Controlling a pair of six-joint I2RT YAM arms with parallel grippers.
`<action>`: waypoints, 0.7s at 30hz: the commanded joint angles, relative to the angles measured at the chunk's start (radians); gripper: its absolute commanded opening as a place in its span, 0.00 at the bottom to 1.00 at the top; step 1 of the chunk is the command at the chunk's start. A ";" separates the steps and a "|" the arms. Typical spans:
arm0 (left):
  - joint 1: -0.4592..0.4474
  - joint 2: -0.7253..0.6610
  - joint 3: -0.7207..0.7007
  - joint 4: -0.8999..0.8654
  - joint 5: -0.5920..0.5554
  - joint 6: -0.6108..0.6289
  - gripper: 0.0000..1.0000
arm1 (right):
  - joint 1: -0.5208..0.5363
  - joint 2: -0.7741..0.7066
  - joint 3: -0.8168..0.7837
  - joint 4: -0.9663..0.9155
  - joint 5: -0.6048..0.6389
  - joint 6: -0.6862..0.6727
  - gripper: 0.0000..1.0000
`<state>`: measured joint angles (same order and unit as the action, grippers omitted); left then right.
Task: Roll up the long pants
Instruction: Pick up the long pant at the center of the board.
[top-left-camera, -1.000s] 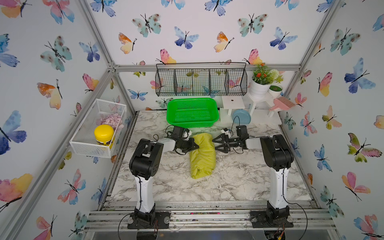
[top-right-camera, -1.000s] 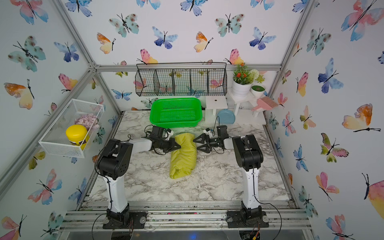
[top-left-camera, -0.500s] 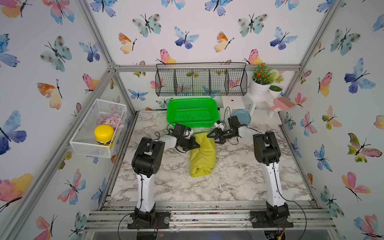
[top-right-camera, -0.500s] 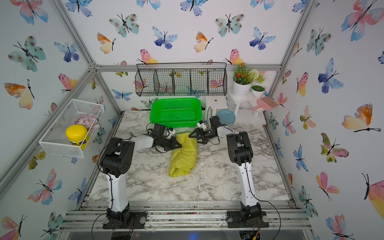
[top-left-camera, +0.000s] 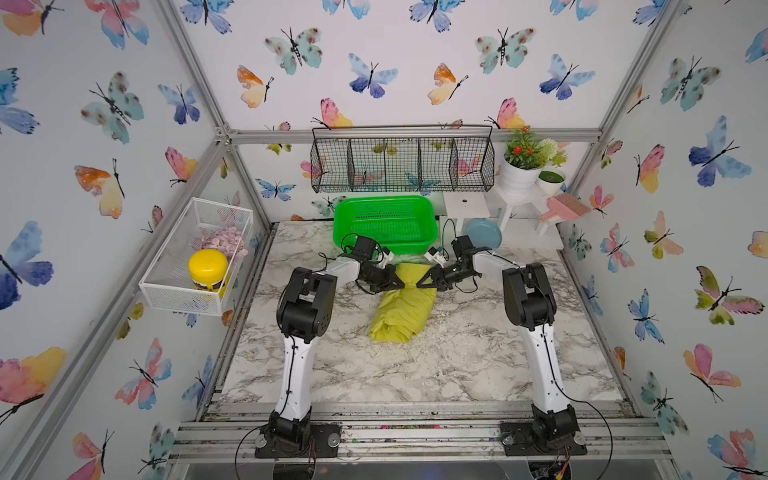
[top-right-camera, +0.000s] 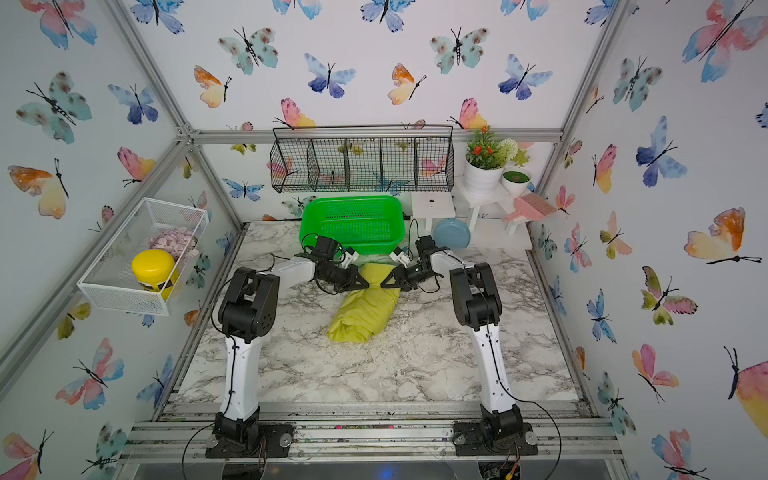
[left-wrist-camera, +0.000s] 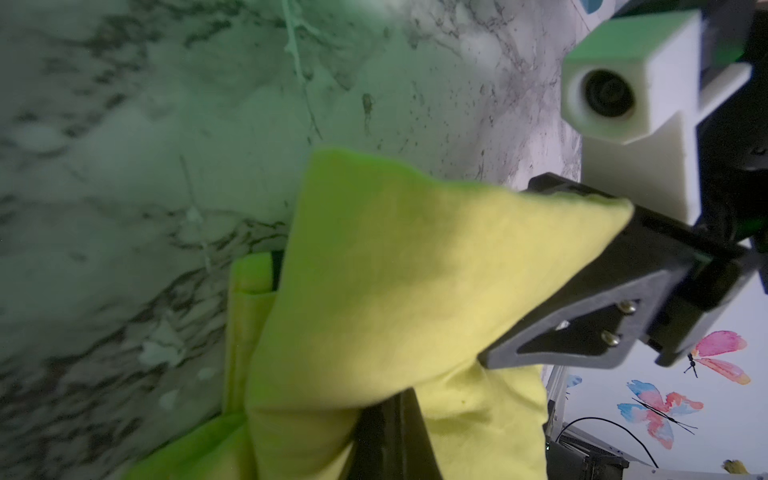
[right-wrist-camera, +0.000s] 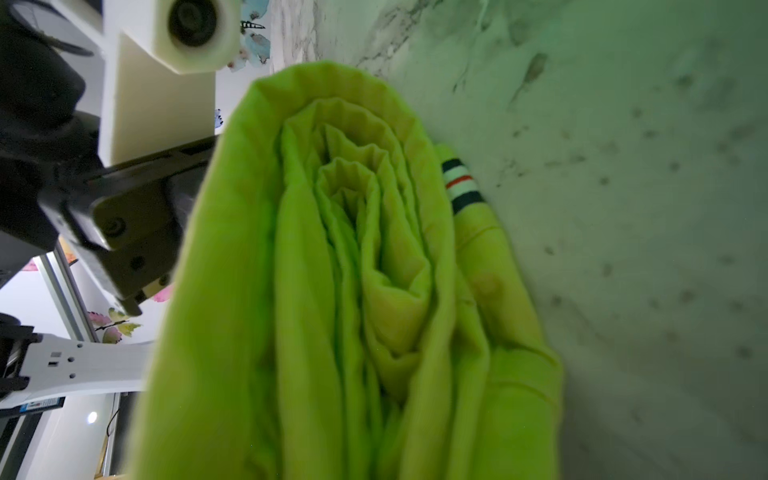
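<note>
**Both top views:** The long pants (top-left-camera: 403, 309) lie on the marble table (top-left-camera: 457, 365) just in front of the green basket (top-left-camera: 407, 248). They are bundled, with the long axis running away from the basket toward the arm bases. The left gripper (top-left-camera: 400, 286) and right gripper (top-left-camera: 420, 284) meet tip to tip at the bundle's basket-side end. I judge neither arm nearer.

**Left wrist view:** The left jaws are pressed together on a raised fold. The right jaws pinch that fold's corner.

**Right wrist view:** The coiled roll end fills the frame, with the striped waistband (right-wrist-camera: 461, 185) outermost. My own jaws are hidden.

**Finding:** The bulk lies beyond both claws, away from the basket, so I judge any further turn must travel along that axis.
</note>
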<state>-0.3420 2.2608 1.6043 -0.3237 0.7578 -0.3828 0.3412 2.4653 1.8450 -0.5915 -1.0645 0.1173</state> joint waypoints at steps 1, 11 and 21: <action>-0.014 0.130 -0.006 -0.054 -0.148 0.054 0.00 | 0.076 0.071 -0.030 -0.123 -0.059 -0.021 0.02; -0.015 -0.139 -0.088 0.061 -0.384 0.021 0.05 | 0.026 -0.219 -0.509 0.514 0.068 0.521 0.02; -0.152 -0.453 -0.302 0.178 -0.752 0.039 0.27 | 0.022 -0.285 -0.818 1.040 0.419 1.201 0.03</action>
<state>-0.4229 1.8923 1.3567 -0.2001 0.2005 -0.3813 0.3622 2.1452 1.1072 0.3679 -0.8829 1.0142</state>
